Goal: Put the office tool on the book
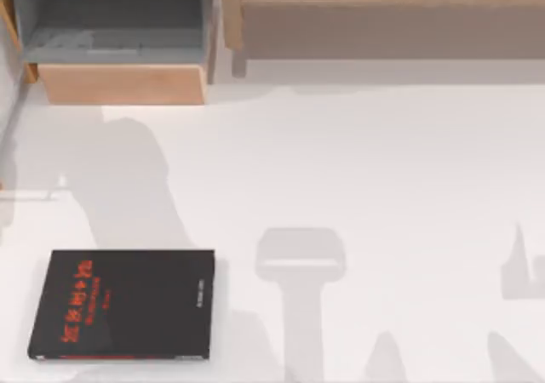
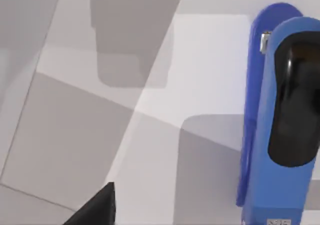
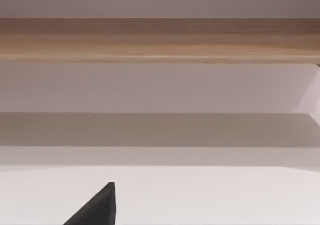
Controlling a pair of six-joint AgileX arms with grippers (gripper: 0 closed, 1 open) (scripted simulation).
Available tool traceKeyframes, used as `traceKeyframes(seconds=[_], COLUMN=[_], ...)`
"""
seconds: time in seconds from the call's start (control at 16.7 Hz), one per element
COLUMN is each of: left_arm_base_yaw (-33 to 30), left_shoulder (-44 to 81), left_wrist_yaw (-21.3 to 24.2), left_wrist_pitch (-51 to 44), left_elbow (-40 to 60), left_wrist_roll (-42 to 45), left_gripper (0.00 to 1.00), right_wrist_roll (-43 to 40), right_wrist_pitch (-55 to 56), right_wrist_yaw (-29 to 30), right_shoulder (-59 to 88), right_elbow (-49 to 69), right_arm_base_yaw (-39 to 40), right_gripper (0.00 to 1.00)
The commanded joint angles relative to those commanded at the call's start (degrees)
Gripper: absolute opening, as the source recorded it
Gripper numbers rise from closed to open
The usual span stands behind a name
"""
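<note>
- The blue stapler point(image 2: 280, 125) shows close in the left wrist view, its long side running up the picture.
- The black book point(image 1: 123, 305) lies flat at the table's point(image 1: 358, 187) front left.
- I cannot tell if either gripper is open or shut.

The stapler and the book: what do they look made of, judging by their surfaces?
The stapler, seen in the left wrist view, looks like smooth blue plastic with a glossy black insert that catches highlights; a small silvery, probably metal part sits near its rounded end. The book at the table's left looks like a matte black card or paper cover with printed red lettering.
</note>
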Motion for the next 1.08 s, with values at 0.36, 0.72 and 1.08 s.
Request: traceKeyframes(seconds=[0.36,0.72,1.08], left_arm_base_yaw=[-1.29,-1.29,-1.29], left_shoulder=[3.98,3.98,3.98], left_wrist_yaw=[-0.16,-0.16,-0.16], left_wrist_pitch=[8.08,8.08,8.08], left_elbow=[-4.35,-4.35,-4.35], left_wrist_roll=[-1.44,-1.44,-1.44], left_gripper=[1.0,0.77,0.32], right_wrist_roll=[0.0,0.0,0.0], right_wrist_pitch=[0.0,0.0,0.0], right_wrist_yaw=[0.0,0.0,0.0], right_shoulder=[0.0,0.0,0.0], right_elbow=[0.0,0.0,0.0], right_arm_base_yaw=[0.0,0.0,0.0], right_gripper=[1.0,1.0,1.0])
